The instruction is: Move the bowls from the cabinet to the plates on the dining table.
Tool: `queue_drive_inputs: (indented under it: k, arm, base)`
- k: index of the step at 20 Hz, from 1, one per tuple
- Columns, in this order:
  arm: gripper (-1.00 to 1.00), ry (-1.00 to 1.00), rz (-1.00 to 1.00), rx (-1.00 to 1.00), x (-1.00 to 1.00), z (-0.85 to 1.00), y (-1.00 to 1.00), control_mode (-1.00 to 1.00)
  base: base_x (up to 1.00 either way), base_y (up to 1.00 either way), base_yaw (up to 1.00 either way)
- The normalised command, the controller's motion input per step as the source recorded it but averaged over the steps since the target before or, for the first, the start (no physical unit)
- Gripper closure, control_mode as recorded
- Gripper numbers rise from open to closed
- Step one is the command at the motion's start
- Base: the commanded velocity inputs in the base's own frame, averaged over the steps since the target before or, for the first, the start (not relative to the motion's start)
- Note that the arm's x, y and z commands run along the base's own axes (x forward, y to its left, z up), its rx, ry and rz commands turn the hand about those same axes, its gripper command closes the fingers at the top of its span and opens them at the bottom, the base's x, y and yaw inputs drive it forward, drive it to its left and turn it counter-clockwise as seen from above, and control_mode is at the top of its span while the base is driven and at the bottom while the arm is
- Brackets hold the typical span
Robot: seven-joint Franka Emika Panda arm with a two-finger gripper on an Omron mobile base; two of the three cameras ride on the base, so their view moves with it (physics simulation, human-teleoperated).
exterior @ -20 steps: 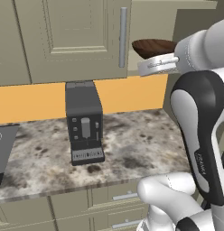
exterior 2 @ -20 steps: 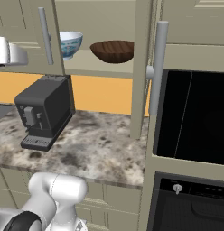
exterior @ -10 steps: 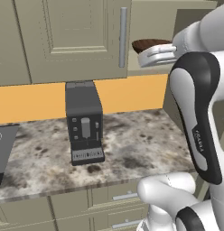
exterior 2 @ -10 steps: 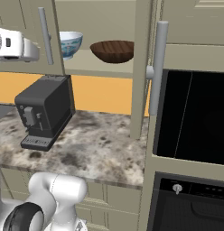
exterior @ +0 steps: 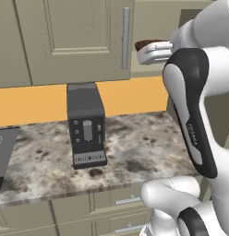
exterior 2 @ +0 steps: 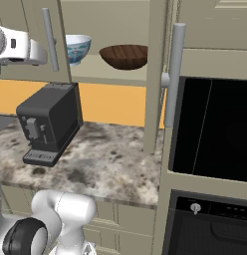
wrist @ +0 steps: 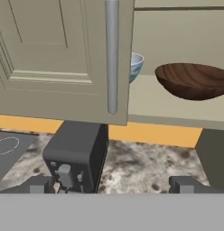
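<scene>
While both bowls sit on the cabinet [wrist: 64, 54] shelf, nothing's delivered: wooden bowl [wrist: 193, 81] ahead-right of spread, empty claw [wrist: 111, 184], patterned bowl [wrist: 136, 65] behind door.

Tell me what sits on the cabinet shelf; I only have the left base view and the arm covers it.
Observer: Two bowls. The brown wooden bowl stands mid-shelf.
Operator: Give me the other one.
Observer: The white and blue bowl stands to its left in the right base view, partly behind the closed cabinet door.
Operator: Report the claw.
Observer: The claw is open and holds nothing, facing the shelf from in front of it, above the coffee machine.
</scene>
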Motion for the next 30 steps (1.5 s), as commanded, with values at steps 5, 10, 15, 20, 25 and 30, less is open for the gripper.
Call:
queue_drive_inputs:
  k: [5,10,15,20,25,30]
  arm:
    - [-1.0,-0.02,-0.07,0.0,0.0,0.0,0.02,-1.0]
    - [-1.0,-0.02,-0.02,0.0,0.0,0.06,0.06,-1.0]
    - [-1.0,-0.02,0.0,0.01,0.05,0.01,0.1,-1.0]
    - [-1.0,-0.02,0.0,0.0,0.3,0.0,0.0,-1.0]
    - [-1.0,-0.02,0.0,0.0,0.46,-0.04,0.01,-1.0]
    - [-1.0,-0.02,0.0,0.0,0.39,-0.09,0.06,-1.0]
  base:
    - [0.0,0.0,0.0]
    - [0.0,0.0,0.0]
    - [0.0,0.0,0.0]
    - [0.0,0.0,0.0]
    - [0.0,0.0,0.0]
    - [0.0,0.0,0.0]
